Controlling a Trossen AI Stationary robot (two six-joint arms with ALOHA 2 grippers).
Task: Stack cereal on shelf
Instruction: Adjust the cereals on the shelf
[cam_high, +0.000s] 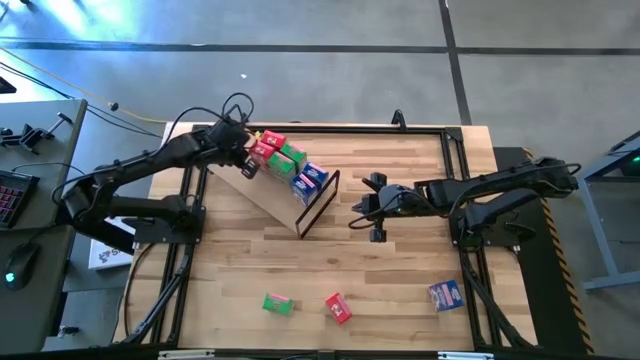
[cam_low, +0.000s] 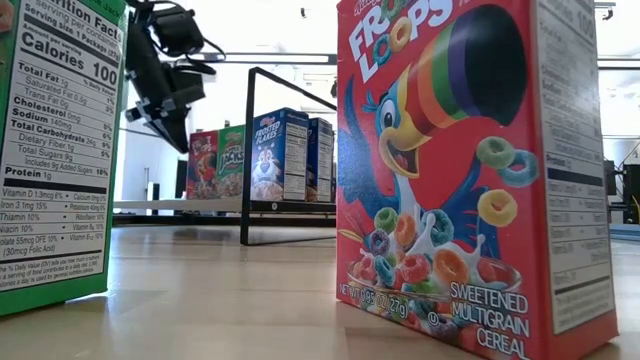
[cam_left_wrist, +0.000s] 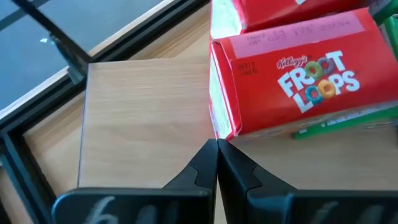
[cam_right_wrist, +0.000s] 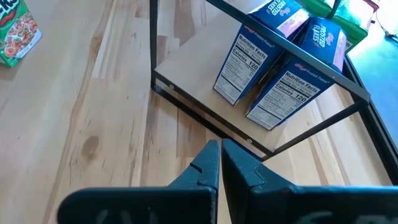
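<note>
The shelf is a light plywood panel with a dark metal frame at its right end. It lies aslant on the table's far middle. Several cereal boxes stand on it: red, green and blue. My left gripper is shut. Its tips are over the panel, at a corner of a red Froot Loops box. My right gripper is shut and empty, over bare table just right of the frame. It points at two blue boxes. My left gripper's shut fingertips stand right at the red Froot Loops box's corner, coming slantwise from above. I cannot tell whether they touch it.
Three loose boxes lie near the table's front edge: green, red and blue. The green one and the red one fill the low view's foreground. A dark metal rail runs around the table.
</note>
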